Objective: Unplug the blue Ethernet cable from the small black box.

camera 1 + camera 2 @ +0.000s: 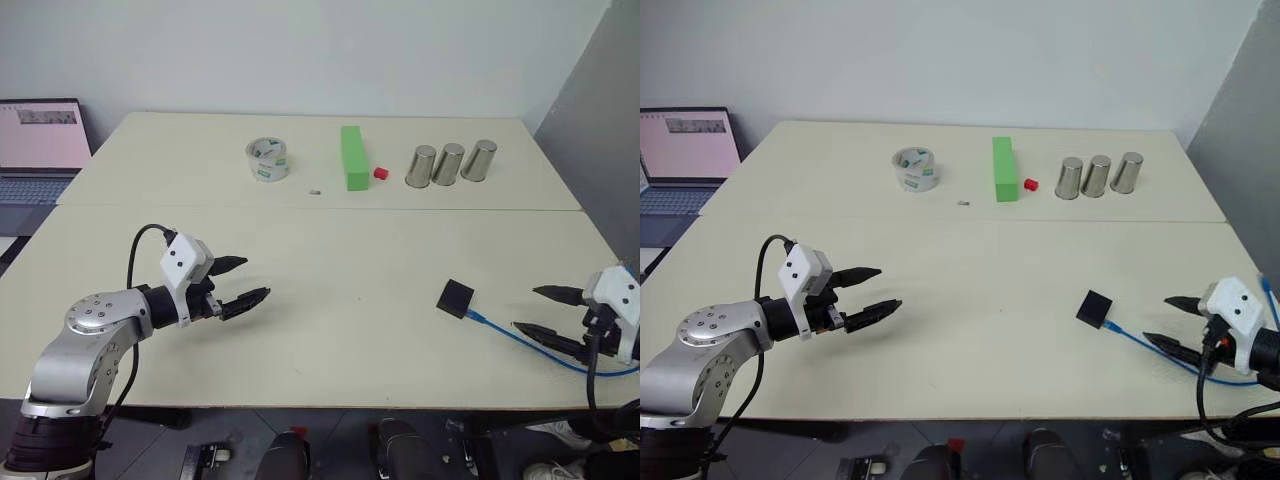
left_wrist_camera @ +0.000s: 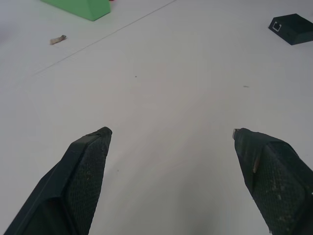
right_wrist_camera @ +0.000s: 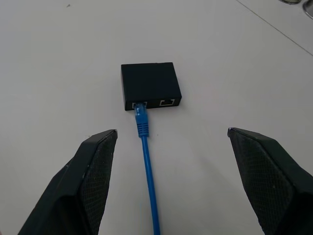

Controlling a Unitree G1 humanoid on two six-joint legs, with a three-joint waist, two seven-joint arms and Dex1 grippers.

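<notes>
Small black box (image 3: 150, 85): table, four o'clock; blue Ethernet cable (image 3: 148, 166) plugged in, apparently fully seated. Right gripper (image 3: 171, 176): fingers apart, aligned astride cable for pulling. Left gripper (image 1: 240, 283): apart, idle, eight o'clock.

The blue Ethernet cable (image 1: 545, 352) runs toward four o'clock and passes behind the right gripper (image 1: 548, 311). The laptop (image 1: 38, 150) is cut off at nine o'clock.

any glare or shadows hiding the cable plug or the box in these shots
Right wrist view: even light, the blue Ethernet cable plug sits sharp in the small black box, with only a soft shadow. Eye views: no glare on the table, faint shadow under the left gripper.
</notes>
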